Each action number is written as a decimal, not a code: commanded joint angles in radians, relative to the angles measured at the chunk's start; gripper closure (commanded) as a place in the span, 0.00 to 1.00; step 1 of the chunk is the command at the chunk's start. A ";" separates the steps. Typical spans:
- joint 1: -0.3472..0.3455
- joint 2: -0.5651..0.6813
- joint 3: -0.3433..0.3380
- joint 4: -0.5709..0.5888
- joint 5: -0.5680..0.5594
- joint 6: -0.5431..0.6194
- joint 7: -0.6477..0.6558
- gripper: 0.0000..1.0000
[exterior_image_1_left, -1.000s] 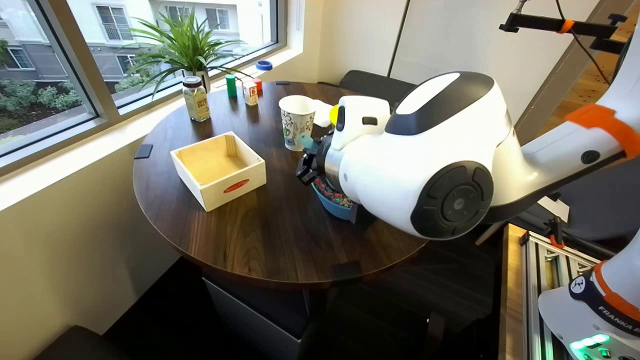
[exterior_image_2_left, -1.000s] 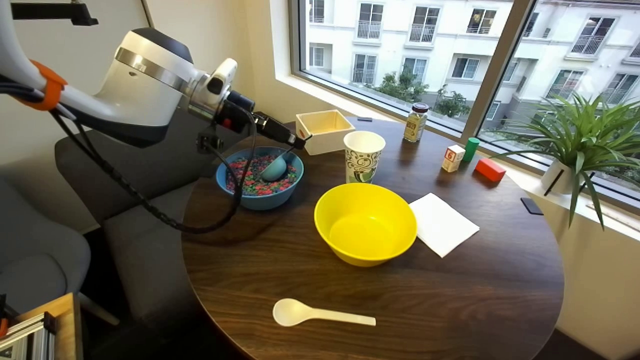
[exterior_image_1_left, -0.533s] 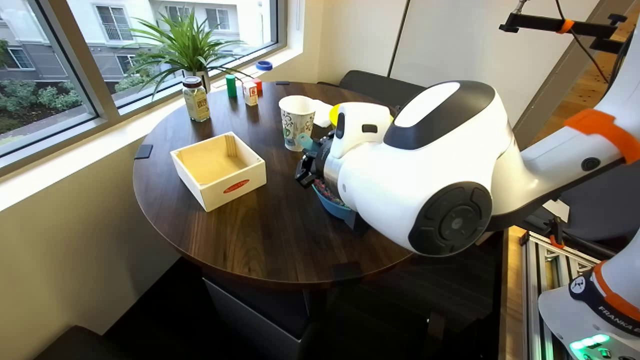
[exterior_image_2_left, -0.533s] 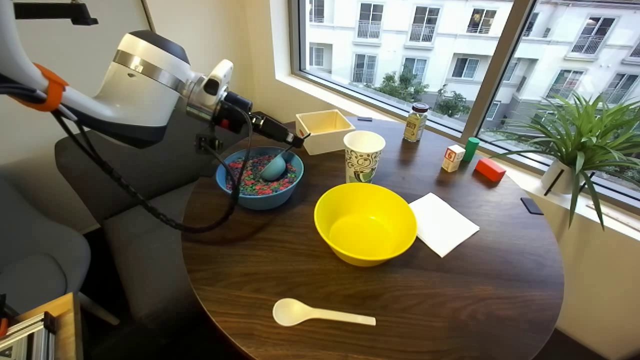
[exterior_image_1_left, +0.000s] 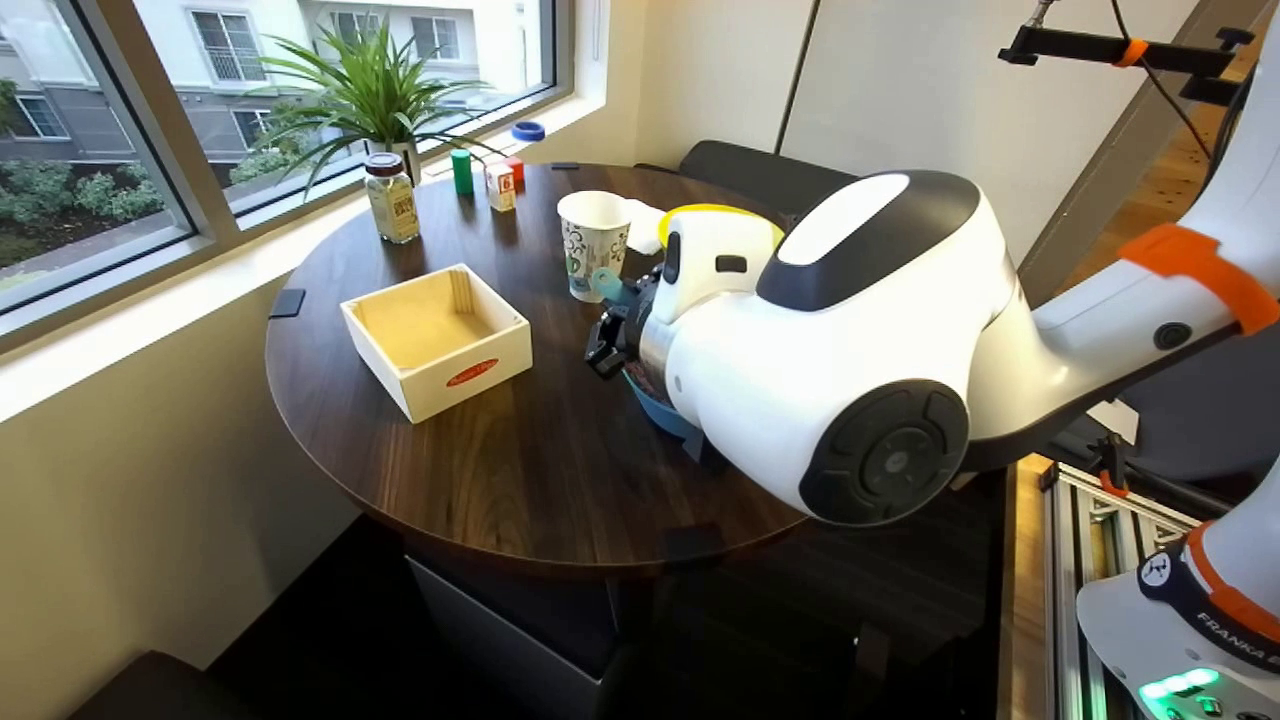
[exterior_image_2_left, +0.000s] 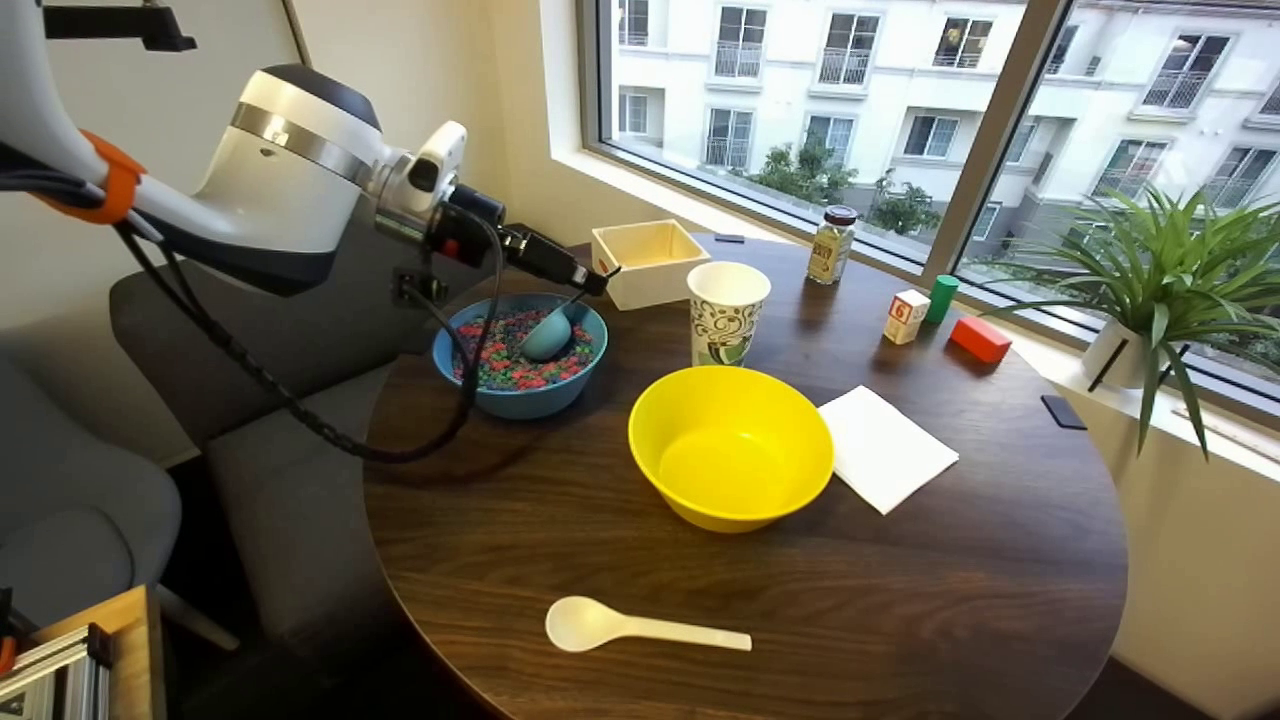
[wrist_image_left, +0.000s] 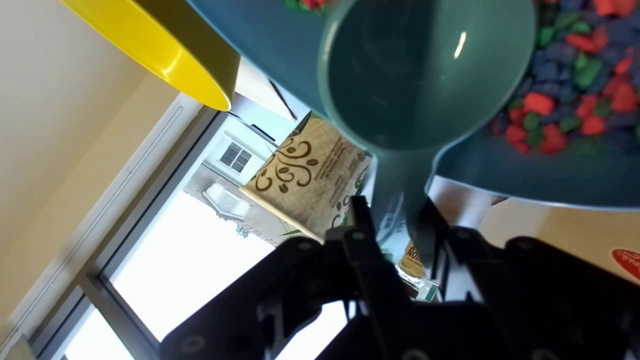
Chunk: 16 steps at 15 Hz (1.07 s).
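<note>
My pincer (wrist_image_left: 395, 212) grips the scoop (wrist_image_left: 425, 90) by its handle (wrist_image_left: 402, 175), low over coloured bits (exterior_image_2_left: 515, 375) in the blue bowl (exterior_image_2_left: 530, 404); can't tell if scoop and bits touch.

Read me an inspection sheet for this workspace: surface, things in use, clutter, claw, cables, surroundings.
Surface: round dark wooden table, black pads at its edge.
Things in use: teal scoop, its cup among or just above coloured bits in the blue bowl; can't tell which.
Clutter: yellow bowl, paper cup, white napkin, wooden box, white spoon, jar, small blocks.
Claw: shut on the scoop's handle.
Cables: dark cable loops below the arm, near the blue bowl.
Surroundings: window, grey seating, potted plant.
</note>
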 joint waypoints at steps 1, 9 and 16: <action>0.015 0.045 0.001 0.031 -0.011 -0.014 0.042 0.94; 0.028 0.075 0.003 0.060 0.016 -0.069 0.043 0.94; 0.036 0.113 0.005 0.105 0.066 -0.141 0.070 0.94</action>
